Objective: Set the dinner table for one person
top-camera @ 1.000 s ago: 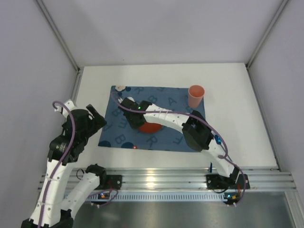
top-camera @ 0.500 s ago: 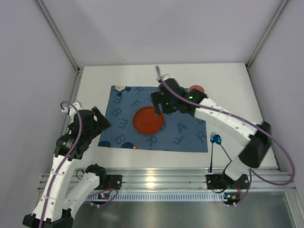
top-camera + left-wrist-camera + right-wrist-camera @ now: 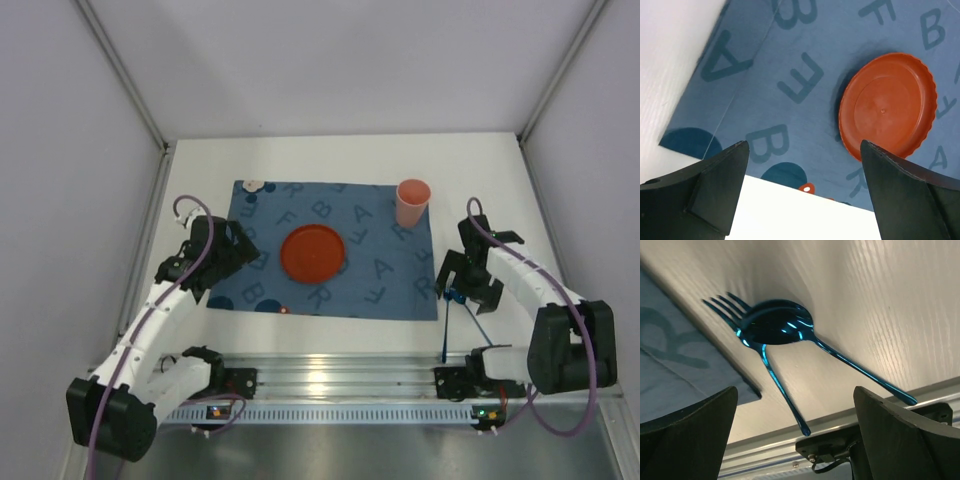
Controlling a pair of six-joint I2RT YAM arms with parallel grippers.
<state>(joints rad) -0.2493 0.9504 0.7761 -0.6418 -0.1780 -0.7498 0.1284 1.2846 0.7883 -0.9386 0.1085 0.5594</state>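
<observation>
The white tabletop (image 3: pixel 500 170) fills the cell and carries a blue mat (image 3: pixel 375 268). On the mat stand a plate (image 3: pixel 313 253) and a cup (image 3: pixel 412 202). The left fingers (image 3: pixel 710 195) are spread wide above the mat's left edge. The right fingers (image 3: pixel 690 430) are spread wide above a crossed fork (image 3: pixel 720 304) and spoon (image 3: pixel 775 324), which lie beside the mat.

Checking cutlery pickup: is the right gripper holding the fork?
No, the right gripper is open; fork and spoon lie on the table below it.

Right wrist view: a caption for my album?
Open right gripper above a blue spoon lying over a blue fork on the white table.
</observation>
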